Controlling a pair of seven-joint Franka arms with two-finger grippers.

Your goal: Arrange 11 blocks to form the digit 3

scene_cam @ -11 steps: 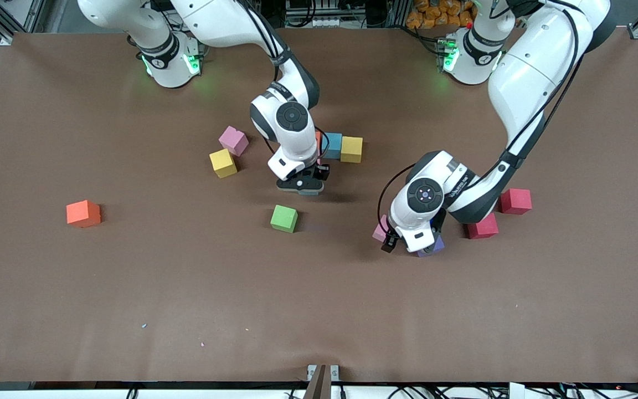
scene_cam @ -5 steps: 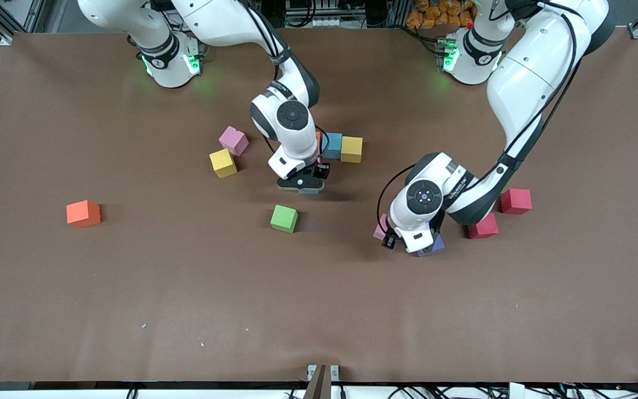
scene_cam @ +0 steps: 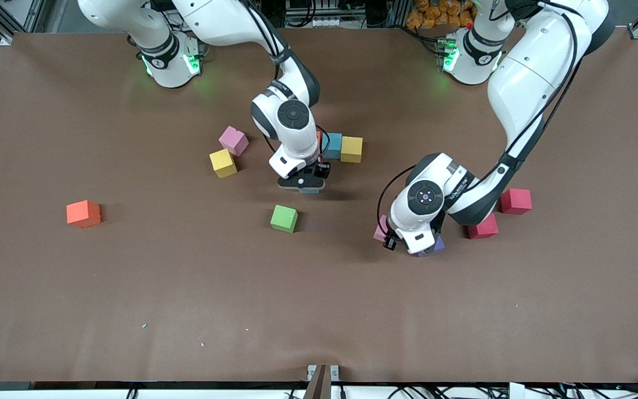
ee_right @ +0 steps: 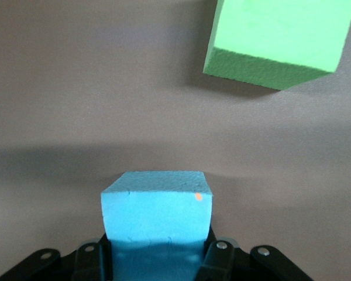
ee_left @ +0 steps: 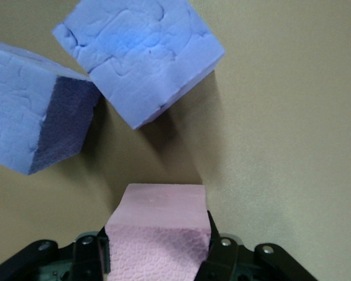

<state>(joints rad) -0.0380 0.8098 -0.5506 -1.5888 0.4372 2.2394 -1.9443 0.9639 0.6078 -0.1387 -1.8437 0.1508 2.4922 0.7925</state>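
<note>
My left gripper (ee_left: 157, 235) is shut on a pink block (ee_left: 161, 204), low at the table; in the front view the left gripper (scene_cam: 402, 237) shows that pink block (scene_cam: 379, 229) at its side. Two purple blocks (ee_left: 139, 54) (ee_left: 28, 111) lie just ahead of it, and one purple block (scene_cam: 433, 246) peeks out in the front view. My right gripper (ee_right: 158, 246) is shut on a blue block (ee_right: 158, 206) held a little above the table, over the spot between the green block (scene_cam: 284, 218) and the blue block (scene_cam: 332, 145) of the row. The digit 3 is not in view.
A yellow block (scene_cam: 351, 149) touches the row's blue one; an orange block (scene_cam: 318, 137) is mostly hidden by the right arm. Pink (scene_cam: 233, 139) and yellow (scene_cam: 223, 163) blocks lie toward the right arm's end, an orange one (scene_cam: 83, 213) farther out. Two red blocks (scene_cam: 515, 200) (scene_cam: 482, 226) lie by the left arm.
My left gripper has shut on the pink block. My right gripper with the blue block has crept slightly toward the blue and yellow row.
</note>
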